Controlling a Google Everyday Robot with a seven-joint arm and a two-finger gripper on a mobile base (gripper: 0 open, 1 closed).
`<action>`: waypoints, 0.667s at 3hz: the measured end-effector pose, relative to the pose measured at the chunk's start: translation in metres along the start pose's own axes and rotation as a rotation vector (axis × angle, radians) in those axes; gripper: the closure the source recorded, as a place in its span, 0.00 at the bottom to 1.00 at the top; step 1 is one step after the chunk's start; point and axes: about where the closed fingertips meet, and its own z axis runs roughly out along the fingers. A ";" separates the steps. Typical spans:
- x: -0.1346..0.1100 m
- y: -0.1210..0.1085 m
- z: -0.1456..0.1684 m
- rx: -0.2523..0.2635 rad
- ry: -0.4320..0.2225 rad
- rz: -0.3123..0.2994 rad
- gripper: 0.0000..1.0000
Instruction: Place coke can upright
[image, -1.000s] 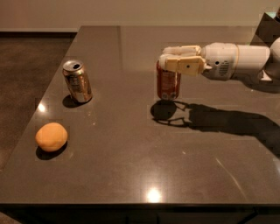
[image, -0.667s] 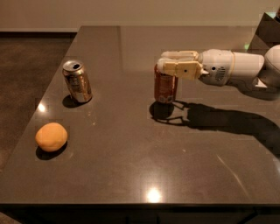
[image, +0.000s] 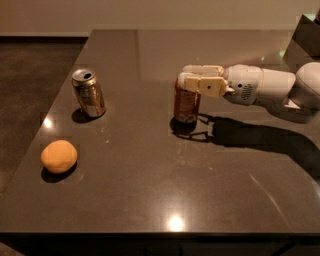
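At the near edge, the dark polished table (image: 150, 200) carries a bright glint of light. Toward its left side lies a round orange fruit (image: 59, 156). Further back on the left, well apart from everything else, stands a gold-brown metallic drink can (image: 89, 93), leaning slightly, with the opening in its silver top visible. Its label is too blurred to read. Around mid-table stands the small red aluminium coke can (image: 186, 104), upright, with its base seemingly on the surface and a shadow pooled around it. The cream two-finger gripper (image: 184, 76) reaches in from the right at the height of the can's top. Its fingers (image: 202, 86) are opening at the rim and appear to be letting go of the can, hiding the lid and upper band. Pale marks show on the can's red side, but no lettering can be made out. Behind the gripper the white rounded robot arm (image: 270, 90) runs to the right edge, where it is cut off, casting a long dark shadow on the table. At the far right corner a dark object (image: 307, 32) is only partly in view.
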 end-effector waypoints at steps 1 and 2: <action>-0.001 0.002 0.003 -0.006 0.001 -0.002 0.12; -0.002 0.003 0.005 -0.010 0.002 -0.003 0.00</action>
